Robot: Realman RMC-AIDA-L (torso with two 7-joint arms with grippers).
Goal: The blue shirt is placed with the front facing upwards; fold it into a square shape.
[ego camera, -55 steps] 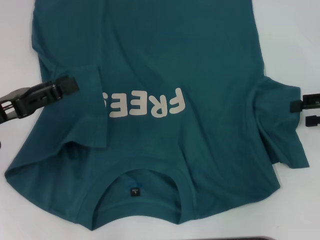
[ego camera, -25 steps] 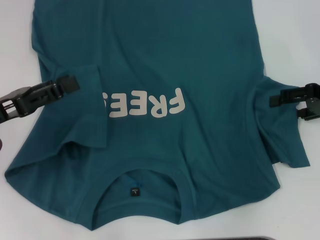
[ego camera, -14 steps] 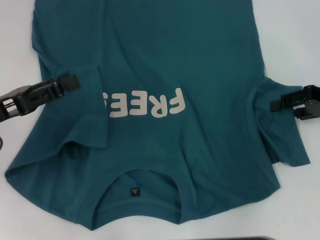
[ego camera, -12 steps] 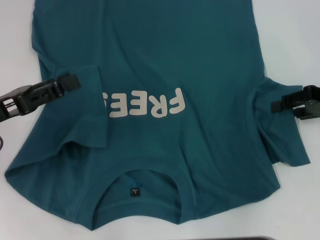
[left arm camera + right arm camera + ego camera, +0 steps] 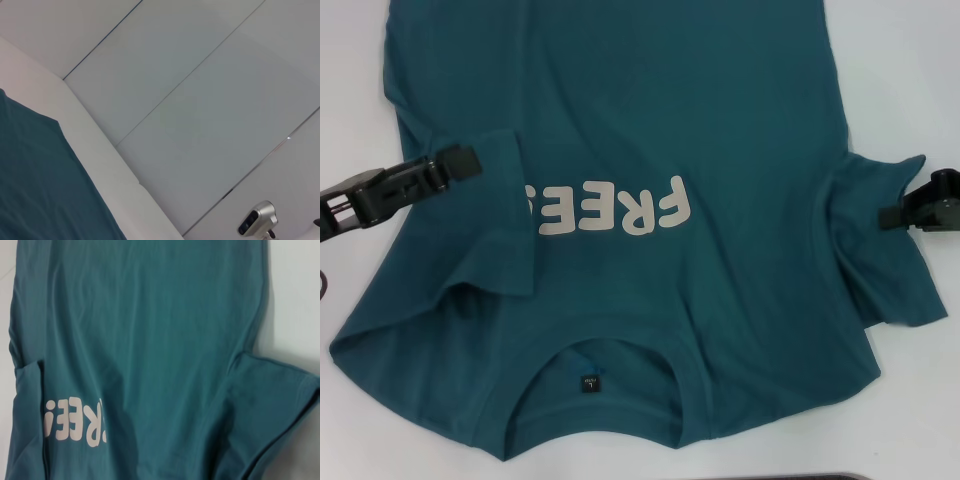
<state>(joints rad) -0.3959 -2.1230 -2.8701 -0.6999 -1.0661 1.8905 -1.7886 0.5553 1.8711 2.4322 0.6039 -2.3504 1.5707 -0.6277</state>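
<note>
Black plastic is what you see first at both edges of the head view: your right gripper (image 5: 892, 214) sits at the outer edge of the right sleeve (image 5: 885, 250), and a peak of teal cloth rises just beside its tip, so it looks clamped on that sleeve edge, though the fingertips are too small there for you to be certain. Your left gripper (image 5: 460, 163) reaches in from the left with its tip over the folded left sleeve (image 5: 485, 215); you cannot tell whether its fingers are together or apart, nor whether they touch the fabric. Moving outward, the blue shirt (image 5: 650, 120) lies front up on the white table (image 5: 910, 70), collar (image 5: 590, 358) at the near edge and the hem running out of view at the far side. The left sleeve is turned inward onto the chest and covers the end of the cream FREE! lettering (image 5: 615, 210), while the right sleeve spreads outward onto the table. A small dark neck label (image 5: 589, 383) shows inside the collar. From the right wrist view you see the body of the shirt (image 5: 150, 340), the lettering (image 5: 75, 422) and both sleeves. The left wrist view gives you only a corner of teal fabric (image 5: 35, 185) against white panels.
</note>
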